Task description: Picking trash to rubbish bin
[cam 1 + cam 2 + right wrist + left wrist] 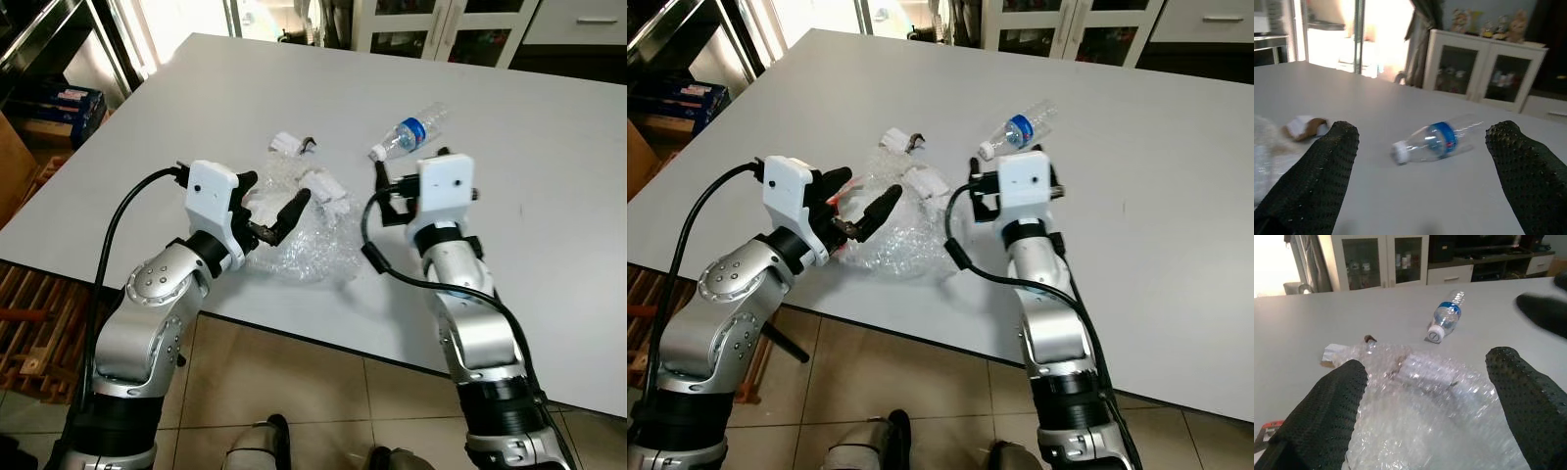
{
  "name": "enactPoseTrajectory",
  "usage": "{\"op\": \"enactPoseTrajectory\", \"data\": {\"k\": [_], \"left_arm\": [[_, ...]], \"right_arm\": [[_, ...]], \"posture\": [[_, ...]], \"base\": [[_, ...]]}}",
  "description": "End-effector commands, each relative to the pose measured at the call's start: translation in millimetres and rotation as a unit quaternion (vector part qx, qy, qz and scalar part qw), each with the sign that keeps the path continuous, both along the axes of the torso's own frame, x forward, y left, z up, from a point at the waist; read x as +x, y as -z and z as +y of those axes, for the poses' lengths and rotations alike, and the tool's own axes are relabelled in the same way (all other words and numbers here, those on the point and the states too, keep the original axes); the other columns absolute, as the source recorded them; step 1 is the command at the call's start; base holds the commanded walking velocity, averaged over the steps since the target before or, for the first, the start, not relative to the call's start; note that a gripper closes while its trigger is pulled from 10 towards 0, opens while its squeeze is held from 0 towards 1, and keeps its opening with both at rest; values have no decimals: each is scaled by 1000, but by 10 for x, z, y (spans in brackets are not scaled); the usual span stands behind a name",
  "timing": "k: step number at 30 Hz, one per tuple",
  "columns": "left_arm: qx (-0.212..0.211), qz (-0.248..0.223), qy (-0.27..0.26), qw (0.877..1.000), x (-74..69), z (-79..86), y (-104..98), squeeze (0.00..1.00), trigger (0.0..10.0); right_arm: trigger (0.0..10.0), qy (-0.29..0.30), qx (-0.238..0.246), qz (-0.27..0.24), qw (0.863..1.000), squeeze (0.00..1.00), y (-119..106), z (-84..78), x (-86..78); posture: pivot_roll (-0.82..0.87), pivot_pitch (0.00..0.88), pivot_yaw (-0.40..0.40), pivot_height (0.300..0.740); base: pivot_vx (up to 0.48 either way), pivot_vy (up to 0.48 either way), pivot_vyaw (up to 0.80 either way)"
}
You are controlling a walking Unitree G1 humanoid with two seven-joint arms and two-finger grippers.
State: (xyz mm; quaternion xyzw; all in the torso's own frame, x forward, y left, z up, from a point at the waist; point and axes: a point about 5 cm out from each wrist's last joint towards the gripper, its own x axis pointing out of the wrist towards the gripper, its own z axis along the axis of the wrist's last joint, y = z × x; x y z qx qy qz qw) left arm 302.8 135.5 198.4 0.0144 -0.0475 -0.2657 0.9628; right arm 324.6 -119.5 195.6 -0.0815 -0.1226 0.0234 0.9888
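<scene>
Left claw (272,208) spread wide over bubble wrap (299,235), center frame on table (549,176). Right claw (1420,161) also agape, aimed at bottle (1435,141) lying just beyond. Best lowered squarely, then closed on a thick fold, not a loose edge.

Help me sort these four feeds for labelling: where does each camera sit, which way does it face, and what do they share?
Left eye view: on the head, looking down at the grey table, both silver arms showing, left gripper over the bubble wrap.
Right eye view: same head, same scene.
Left wrist view: along the left gripper's open fingers, bubble wrap below.
Right wrist view: along the open right gripper toward the lying bottle.
Shared: the bottle appears in all four.
</scene>
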Motion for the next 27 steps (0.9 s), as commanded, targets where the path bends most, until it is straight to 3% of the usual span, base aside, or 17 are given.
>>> {"op": "enactPoseTrajectory", "data": {"k": [1, 6, 11, 24, 27], "left_arm": [[-1, -12, -14, 1000, 22, 13, -22, 0, 10000], [-12, -9, -18, 1000, 57, -4, 0, 0, 10000], [-21, -5, -12, 1000, 100, -32, 24, 0, 10000], [-31, -1, 4, 1000, 167, -142, 68, 0, 10000], [-33, 0, 6, 999, 176, -143, 64, 0, 10000]], "right_arm": [[10000, 16, 0, -20, 1000, 0, -56, -76, -58], [10000, 47, -4, -27, 999, 0, -73, -241, -172], [10000, 72, -3, -17, 997, 0, -25, -360, -289], [10000, 85, -9, -12, 996, 0, -42, -407, -365], [10000, 85, -10, -13, 996, 0, -46, -408, -363]], "posture": [[125, 125, 38, 740], [100, 117, 41, 740], [59, 102, 48, 740], [19, 86, 54, 740], [21, 82, 54, 740]], "base": [[0, 0, 0], [0, 0, 0], [0, 0, -670], [0, 0, -753], [0, 0, 0]]}}
